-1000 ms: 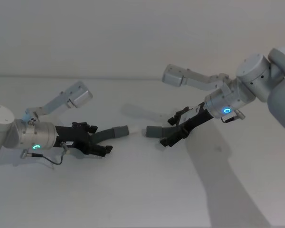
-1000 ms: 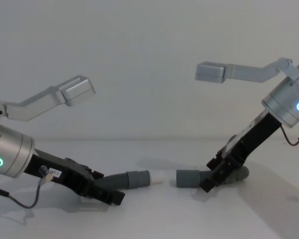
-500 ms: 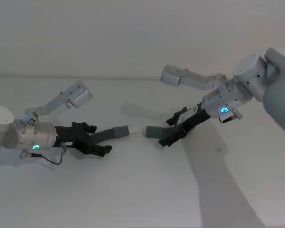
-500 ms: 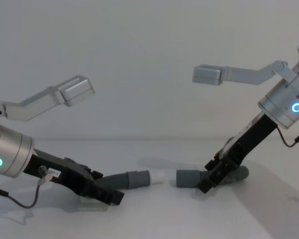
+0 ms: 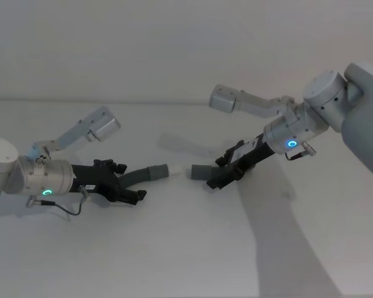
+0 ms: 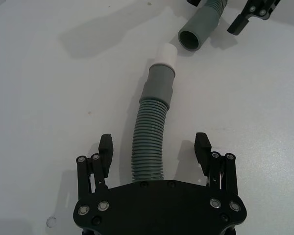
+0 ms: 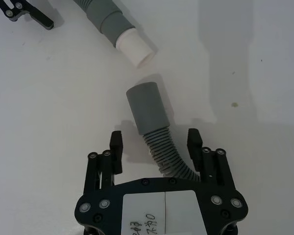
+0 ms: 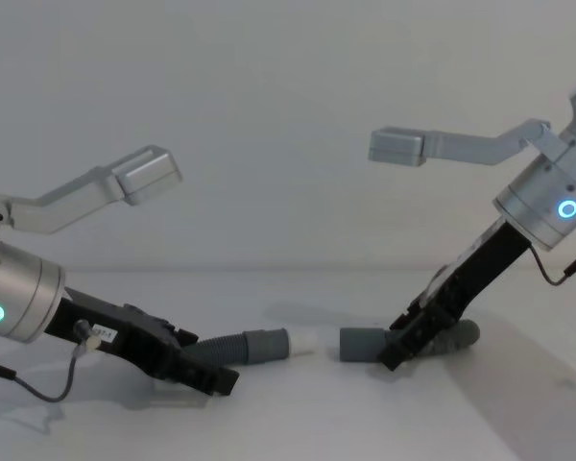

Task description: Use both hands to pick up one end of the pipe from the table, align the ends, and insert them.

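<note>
Two dark-grey corrugated pieces of the pipe lie on the white table (image 5: 174, 248), their ends facing each other a short gap apart. The left piece (image 5: 143, 175) (image 6: 151, 142) has a grey cuff (image 6: 159, 85) with a whitish tip (image 6: 166, 53) (image 8: 305, 340). The right piece (image 7: 169, 154) has a plain hollow cuff (image 5: 201, 172) (image 7: 147, 107) (image 8: 363, 343). My left gripper (image 5: 132, 181) (image 6: 154, 144) is open low over the table, a finger on each side of the left piece without touching it. My right gripper (image 5: 216, 174) (image 7: 155, 137) (image 8: 398, 348) is open and straddles the right piece just behind its cuff.
Both arms slant down from the outer sides, their grey links (image 5: 99, 127) (image 5: 233, 99) raised above the table. A thin black cable (image 5: 71, 210) hangs by the left wrist. Plain white table lies all around the pieces, with a pale wall behind.
My right gripper has slid a little forward along its piece toward the cuff and dropped slightly. The left gripper and both pieces have stayed where they were.
</note>
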